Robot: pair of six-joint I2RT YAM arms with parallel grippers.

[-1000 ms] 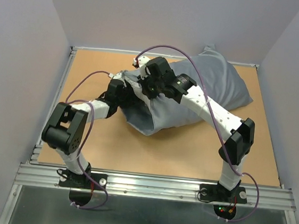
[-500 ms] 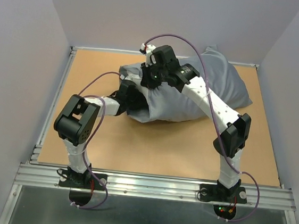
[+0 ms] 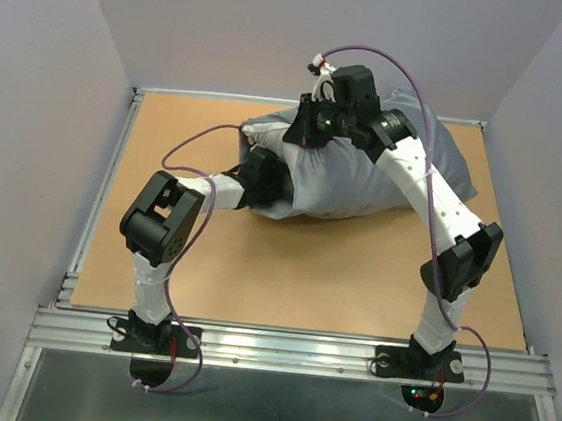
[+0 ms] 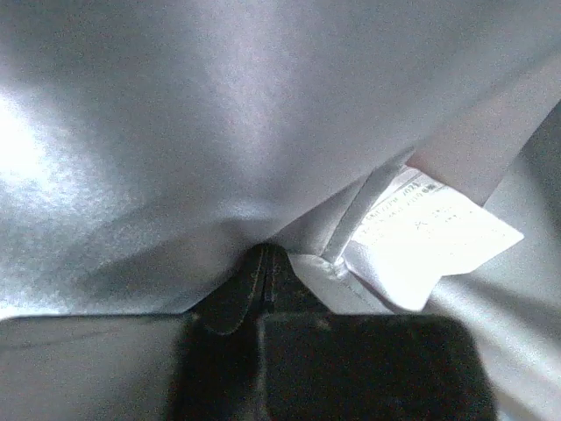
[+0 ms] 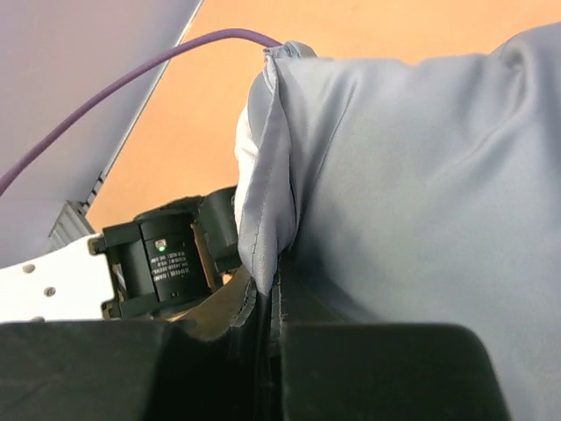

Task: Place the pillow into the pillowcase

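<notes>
While the bulging pillowcase [image 3: 349,189] lies along the far edge of the worktop [image 3: 285,271], toward its far-right corner, with the pillow hidden inside, the left gripper [image 4: 266,256] pinches cloth at its left-hand mouth and the right gripper [image 5: 273,282] clamps the hem farther back.

On the table [image 3: 285,271] the pillowcase [image 3: 343,192] lies in the far part, from 12 toward 2 o'clock when I look from the table's middle. My left gripper [image 4: 266,256] is at its 9 o'clock end, covered by the cloth, with a fold pressed between the fingers. My right gripper [image 5: 279,285] is above the same end, at about 11 o'clock, pinching the edge. A label [image 4: 429,232] sits at 2 o'clock from my left fingertips.
</notes>
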